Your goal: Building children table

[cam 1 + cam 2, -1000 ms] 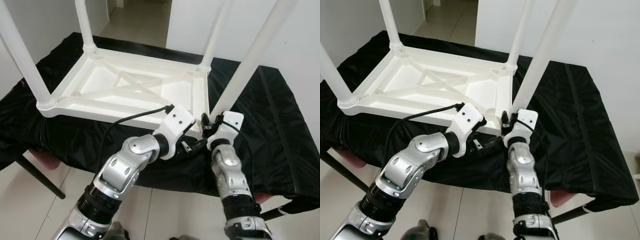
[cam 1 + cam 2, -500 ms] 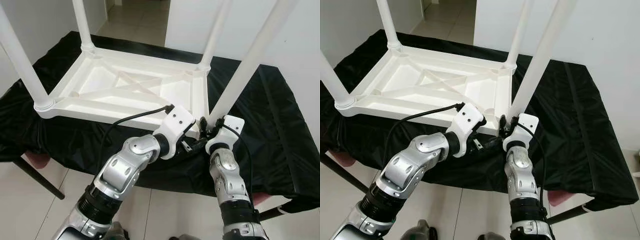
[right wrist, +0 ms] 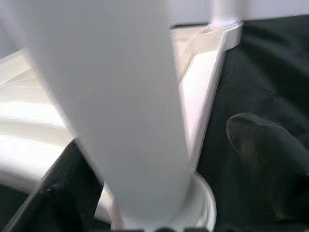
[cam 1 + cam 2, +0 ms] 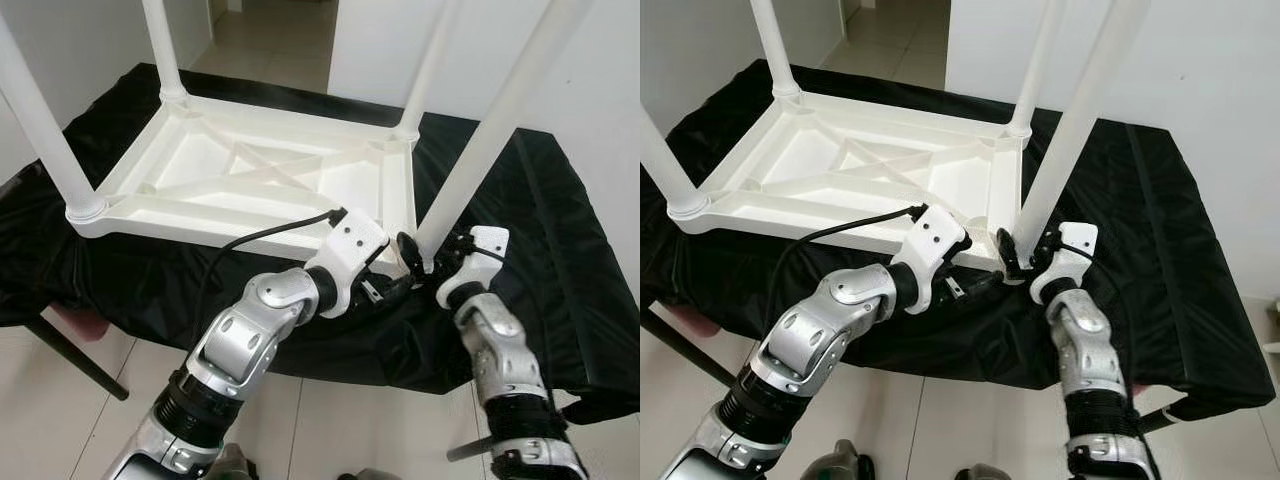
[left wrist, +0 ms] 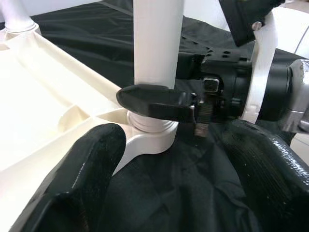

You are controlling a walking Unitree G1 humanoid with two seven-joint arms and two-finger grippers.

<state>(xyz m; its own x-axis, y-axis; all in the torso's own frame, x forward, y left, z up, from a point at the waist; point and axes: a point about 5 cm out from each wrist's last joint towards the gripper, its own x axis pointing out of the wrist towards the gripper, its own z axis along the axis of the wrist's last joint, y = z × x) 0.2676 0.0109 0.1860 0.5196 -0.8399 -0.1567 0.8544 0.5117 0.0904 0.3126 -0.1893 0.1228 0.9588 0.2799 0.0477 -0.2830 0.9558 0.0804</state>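
It looked like a room in a home: plain white walls (image 4: 590, 90), a pale tiled floor (image 4: 90, 420), and a doorway (image 4: 275, 35) opening onto more tile beyond. A black cloth (image 4: 560, 250) was draped over the tabletop, where a white plastic children's table (image 4: 260, 175) lay upside down.

No text, labels, brands or numbers can be read anywhere.

left arm bent at the elbow, reaching forward-right | left gripper (image 5: 169, 159) fingers spread wide, holding nothing | right arm reaching up from below — wrist tipped inward | right gripper (image 4: 1025, 252) fingers apart, looks like one either side of something, contact unclear
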